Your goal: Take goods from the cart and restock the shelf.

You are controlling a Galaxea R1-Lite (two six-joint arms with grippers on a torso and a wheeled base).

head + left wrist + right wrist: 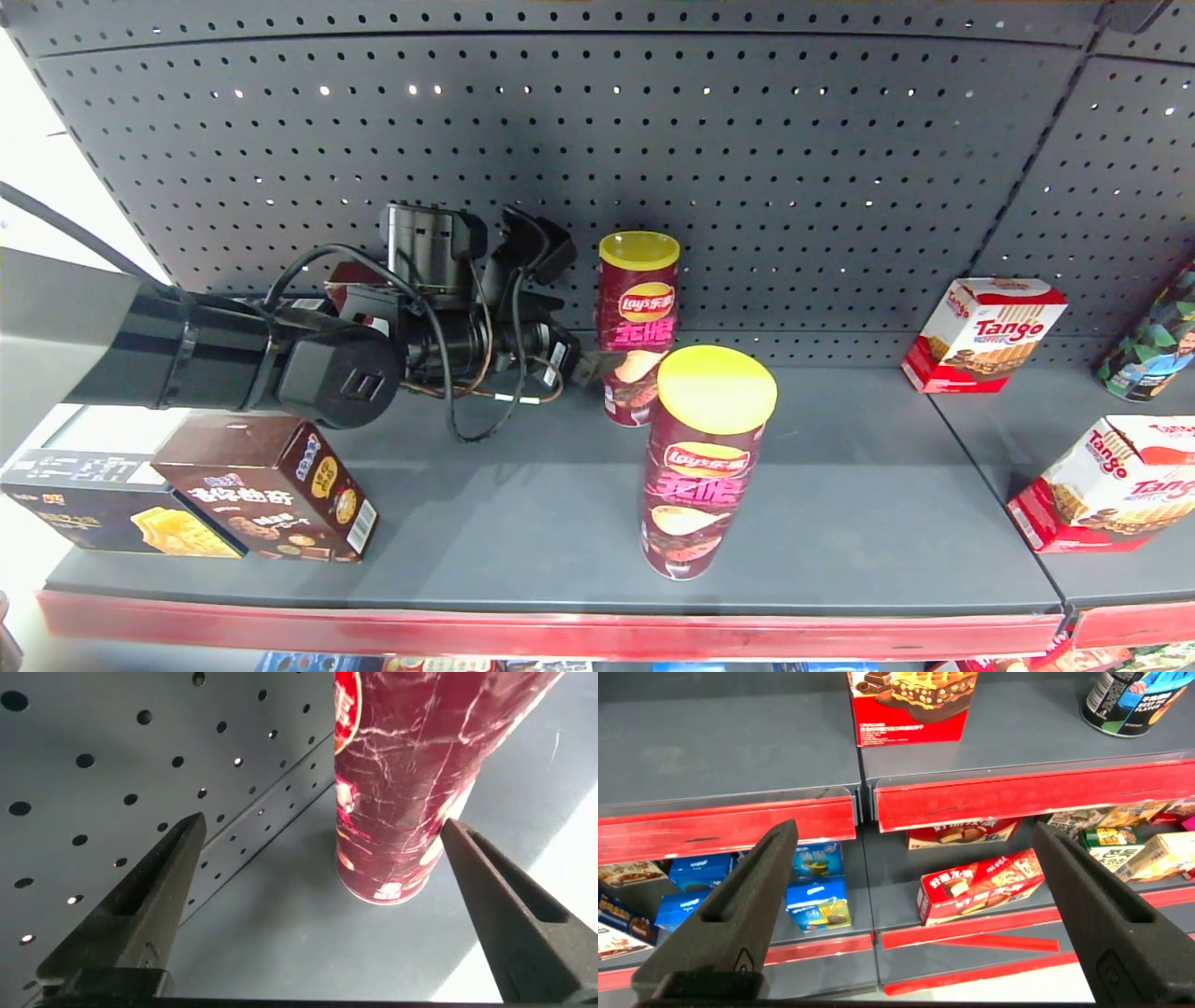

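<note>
The left hand [597, 366] reaches in from the left of the head view, low against the pegboard back [794, 168], with its tip at the lower part of the rear chip can [638, 308]. In the left wrist view this hand [322, 826] is spread wide and holds nothing. Its dark fingers [140, 915] stand apart, and the rear chip can [402, 784] is upright on the shelf just beyond them, nearer one finger than the other. Whether that finger touches it I cannot tell

The rear chip can, maroon with a yellow lid, sits at the centre of the head view, close to the pegboard back. The front chip can [705, 462], of the same kind, stands upright lower in the frame and slightly right of centre on the grey shelf [859, 504]. It is apart from the rear one and nearer the red shelf edge [560, 635]

At the lower left a brown biscuit box [271, 485] lies beside a black box [112, 504]. At mid right a red-and-white wafer box [985, 331] stands by the pegboard, a second wafer box [1111, 485] lies at the lower right, and a dark green can [1153, 345] is at the right edge

The right hand [915, 829] is also wide open and holds nothing. Its own camera shows lower shelves with red edge strips [1008, 803], blue biscuit packs [817, 891] and red packets [980, 887]
</note>
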